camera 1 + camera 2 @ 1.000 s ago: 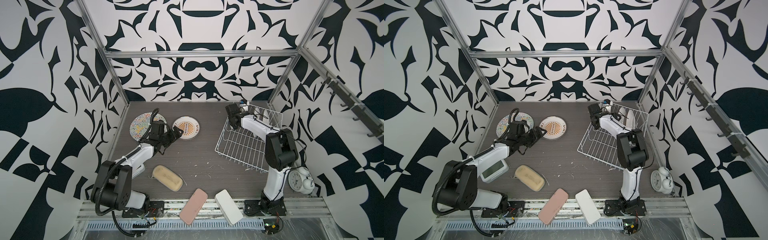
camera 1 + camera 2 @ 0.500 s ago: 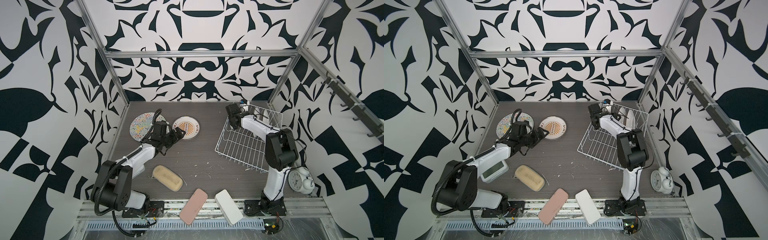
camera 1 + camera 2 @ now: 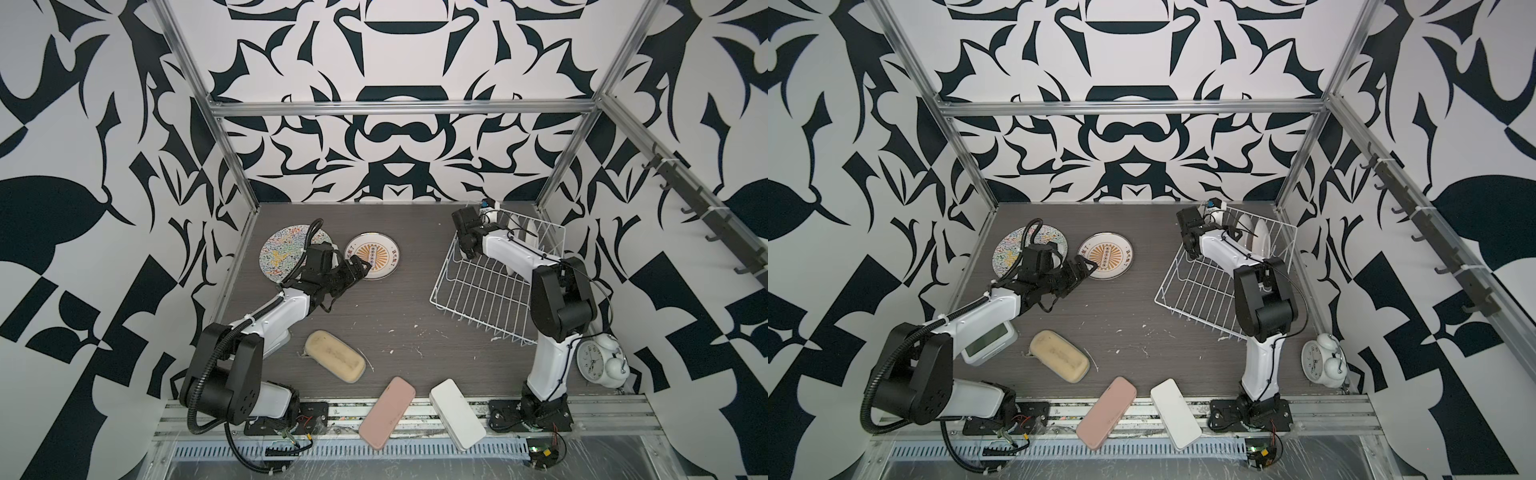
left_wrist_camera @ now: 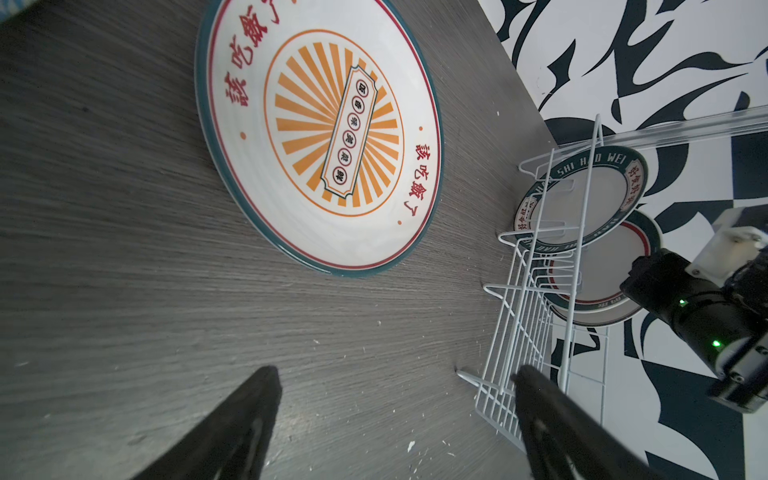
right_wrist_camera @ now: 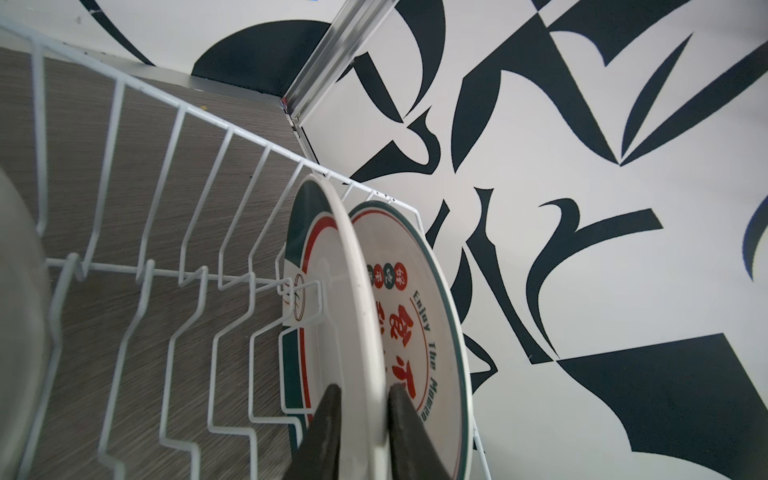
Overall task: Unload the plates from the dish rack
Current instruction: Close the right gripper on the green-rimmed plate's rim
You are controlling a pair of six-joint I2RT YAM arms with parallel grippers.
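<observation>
The white wire dish rack stands on the right, with plates upright at its far end. My right gripper is closing around the rim of the plate with the green-red band, one finger on each side. Behind that plate stands the one with red characters, and in the left wrist view the plate with the dark lettered rim shows through the wires. My left gripper is open and empty beside the sunburst plate, which lies flat. The squiggle plate lies left of it.
A beige pad lies in front of the left arm. A pink pad and a white pad overhang the front edge. An alarm clock stands by the right arm's base, and a small white display unit sits under the left arm.
My right gripper's jaws have narrowed around the plate's rim while that arm stayed in place. My left gripper has shifted only slightly beside the sunburst plate and is still open.
</observation>
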